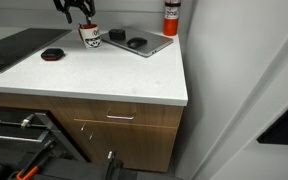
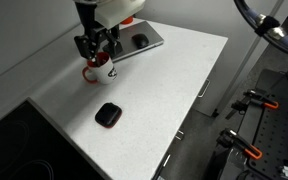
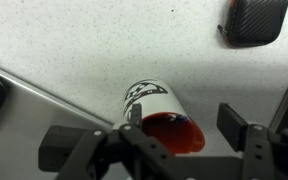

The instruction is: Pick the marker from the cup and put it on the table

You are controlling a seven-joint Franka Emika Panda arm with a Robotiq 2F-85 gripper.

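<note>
Black two-finger end effector [image 3: 169, 140] hangs spread wide, one jaw off to the side, the other over mouth of small white red-lined cup [image 3: 152, 100] on speckled white table [image 3: 94, 50]. Slim dark marker discernible inside. Advice: centre over rim, descend straight, close gently, avoid tipping cup.
</note>
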